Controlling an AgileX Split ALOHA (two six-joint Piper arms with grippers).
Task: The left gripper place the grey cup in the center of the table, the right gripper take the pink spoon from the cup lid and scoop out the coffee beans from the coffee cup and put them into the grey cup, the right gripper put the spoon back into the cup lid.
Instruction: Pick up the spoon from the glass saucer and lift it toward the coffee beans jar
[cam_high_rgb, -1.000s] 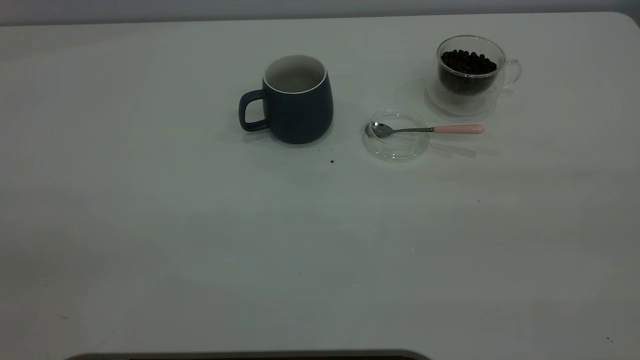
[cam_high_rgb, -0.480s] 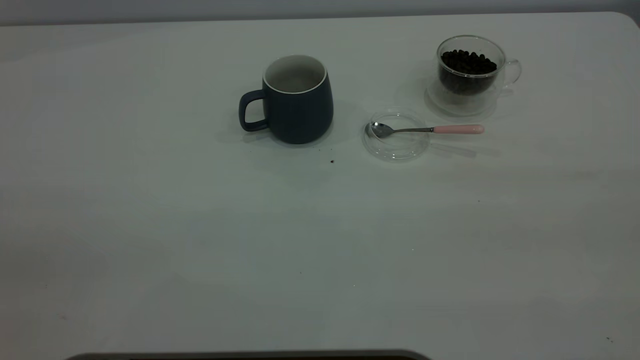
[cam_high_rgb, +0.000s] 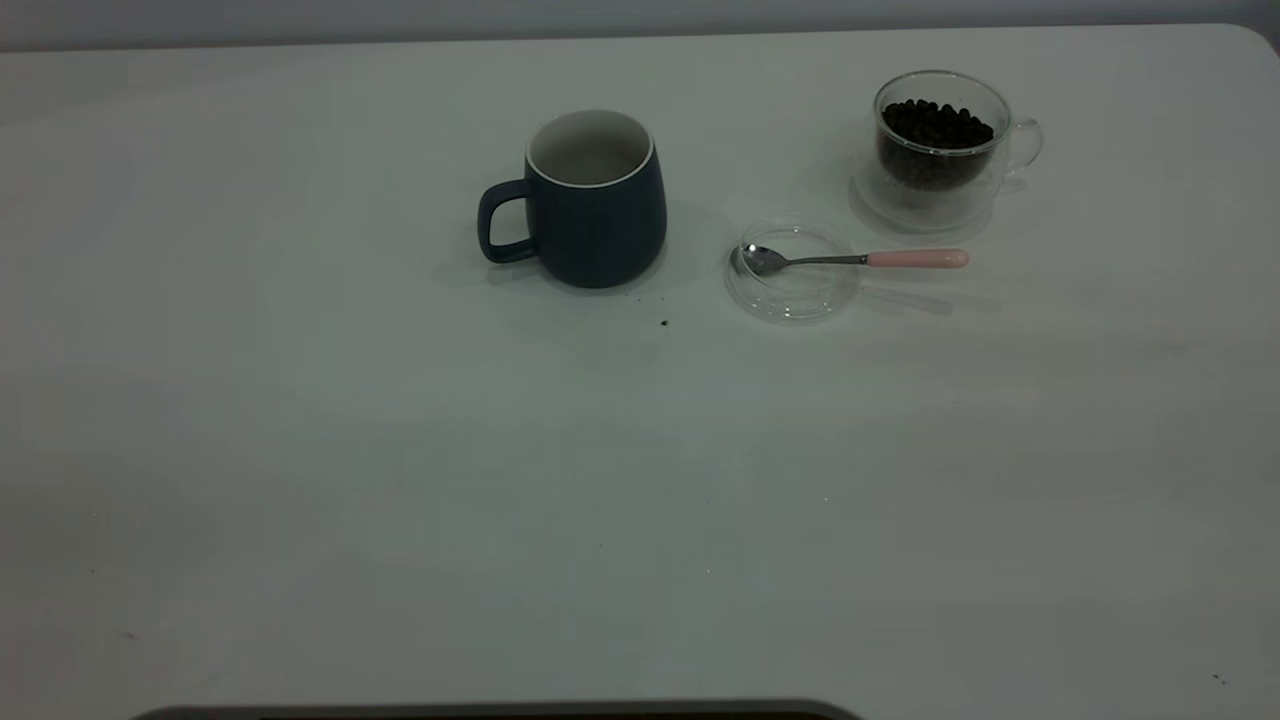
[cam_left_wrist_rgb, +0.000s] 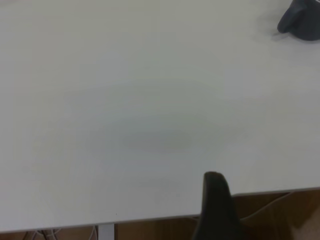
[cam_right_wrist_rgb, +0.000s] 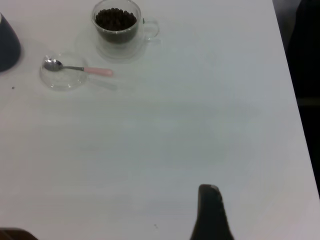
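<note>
Spoon (cam_high_rgb: 855, 259) rests across lid (cam_high_rgb: 792, 296), bowl inside, handle overhanging toward bean cup (cam_high_rgb: 935, 150). Right end effector (cam_right_wrist_rgb: 210, 212) well back, opening unclear. Risk: off-centre pinch tips spoon, drags lid.

Spoon (cam_high_rgb: 855, 259) in lid (cam_high_rgb: 792, 295), between cup (cam_high_rgb: 590, 200), glass (cam_high_rgb: 940, 150).

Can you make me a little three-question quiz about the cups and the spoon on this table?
1. True or false: the pink spoon has its bowl in the cup lid.
2. What fills the coffee cup?
3. Which way does the grey cup handle point in the exterior view: A left, B right?

Key: 1 true; 2 coffee beans; 3 A.
</note>
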